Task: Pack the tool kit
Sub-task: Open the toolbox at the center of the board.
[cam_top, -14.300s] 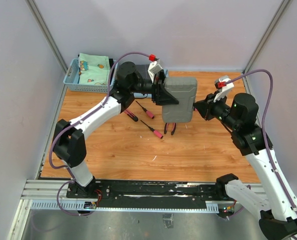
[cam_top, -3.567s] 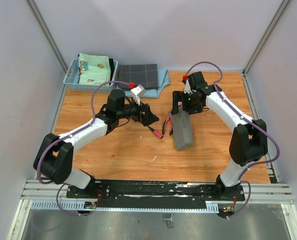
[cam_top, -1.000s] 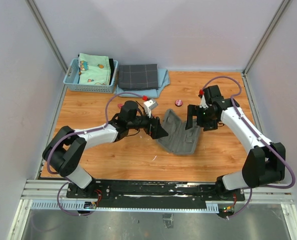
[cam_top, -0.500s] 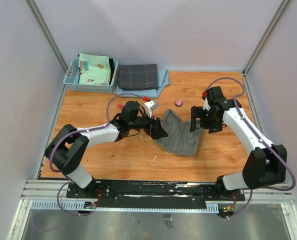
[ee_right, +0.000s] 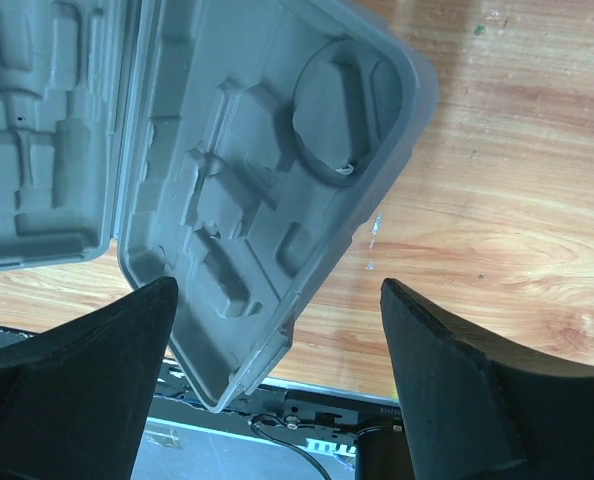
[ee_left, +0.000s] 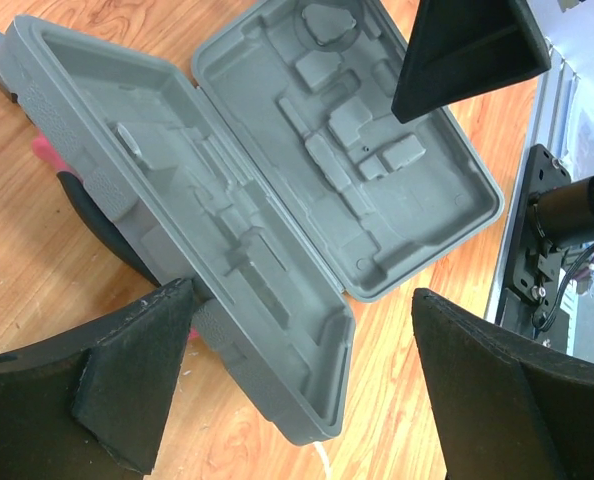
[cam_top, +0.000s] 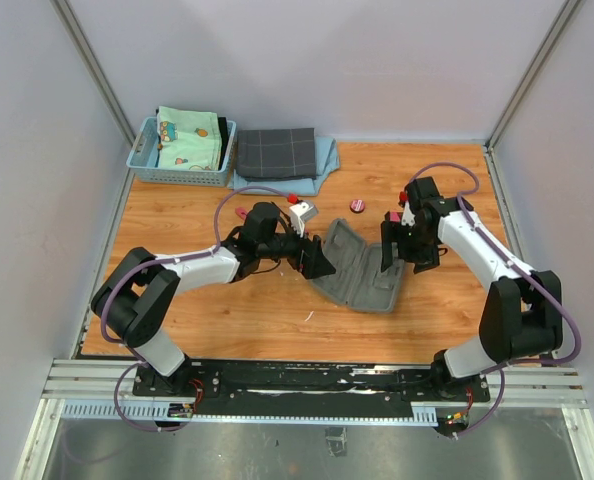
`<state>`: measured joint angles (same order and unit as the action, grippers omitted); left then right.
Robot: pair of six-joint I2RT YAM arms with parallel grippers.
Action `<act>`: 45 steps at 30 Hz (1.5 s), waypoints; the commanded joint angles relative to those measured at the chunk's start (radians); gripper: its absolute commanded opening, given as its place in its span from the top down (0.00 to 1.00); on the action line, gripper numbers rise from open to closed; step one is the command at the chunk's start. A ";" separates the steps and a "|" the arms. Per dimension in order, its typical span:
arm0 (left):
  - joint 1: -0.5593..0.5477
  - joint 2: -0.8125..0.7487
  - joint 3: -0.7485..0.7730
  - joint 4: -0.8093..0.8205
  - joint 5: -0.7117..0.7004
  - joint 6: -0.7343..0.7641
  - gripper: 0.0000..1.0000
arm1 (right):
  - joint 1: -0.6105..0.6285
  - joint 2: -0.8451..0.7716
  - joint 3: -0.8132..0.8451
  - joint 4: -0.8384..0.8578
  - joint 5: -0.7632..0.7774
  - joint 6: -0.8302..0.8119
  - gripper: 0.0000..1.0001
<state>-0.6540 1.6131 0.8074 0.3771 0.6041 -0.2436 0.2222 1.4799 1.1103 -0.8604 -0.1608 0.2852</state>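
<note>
My left gripper (ee_left: 297,292): released, jaws spread wide and gripping nothing. One finger (ee_left: 127,390) overlaps the near edge of the case; the other stands clear over bare wood.
Pink-and-black tool (ee_left: 49,160): pokes out from under the case's outer half, at about 10 o'clock of my left gripper in the wrist view. It seems to be propping that half up.
Tool case (cam_top: 360,272): lies open on the table (cam_top: 257,322) with its moulded slots up and empty. In the top view it is at 3 o'clock of my left gripper and 9 o'clock of my right.
Round tape (cam_top: 358,205): on the wood at 12 o'clock of the case, apart from it.
My right gripper (ee_right: 279,285): released, jaws wide. The case corner with the round slot lies between them, not pinched.
Step in hand: getting the case to lie open and flat, as I judge it.
Doing it well: steady one half with each gripper, shift the case off the trapped tool so neither half rocks, and keep my fingers on the rims, out of the slots.
</note>
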 commanded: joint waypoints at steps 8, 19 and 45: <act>-0.023 0.006 0.013 0.010 0.015 0.022 0.09 | -0.057 0.022 0.020 -0.019 -0.005 -0.034 0.38; -0.027 0.070 0.105 -0.035 0.012 0.055 0.10 | -0.078 -0.002 -0.007 -0.071 -0.003 -0.061 0.52; -0.035 0.124 0.320 -0.091 0.026 0.087 0.08 | -0.080 -0.345 0.075 -0.116 0.068 -0.141 0.01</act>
<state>-0.6827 1.8435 1.1397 0.2905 0.6224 -0.1829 0.1566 1.1481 1.1168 -1.0111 -0.1486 0.2409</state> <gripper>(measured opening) 0.915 0.984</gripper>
